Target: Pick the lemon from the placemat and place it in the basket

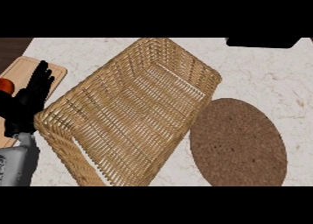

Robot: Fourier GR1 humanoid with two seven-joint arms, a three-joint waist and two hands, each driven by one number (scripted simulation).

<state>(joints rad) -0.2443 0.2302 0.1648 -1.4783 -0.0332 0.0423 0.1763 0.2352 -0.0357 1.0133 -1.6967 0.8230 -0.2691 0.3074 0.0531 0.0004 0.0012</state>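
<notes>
A large wicker basket [130,100] lies at an angle across the middle of the counter, and nothing shows inside it. To its right, a round brown placemat [238,142] lies flat with nothing on it. No lemon shows anywhere in the head view. My left hand [26,103] rests open at the left edge, fingers straight and pointing up, just beside the basket's left corner. It holds nothing. My right hand is out of view.
A wooden cutting board [53,72] lies at the far left, partly behind my left hand, with a red-orange fruit [3,85] on it. A dark object [262,42] sits at the counter's back right edge. Pale marble counter [282,83] surrounds the placemat.
</notes>
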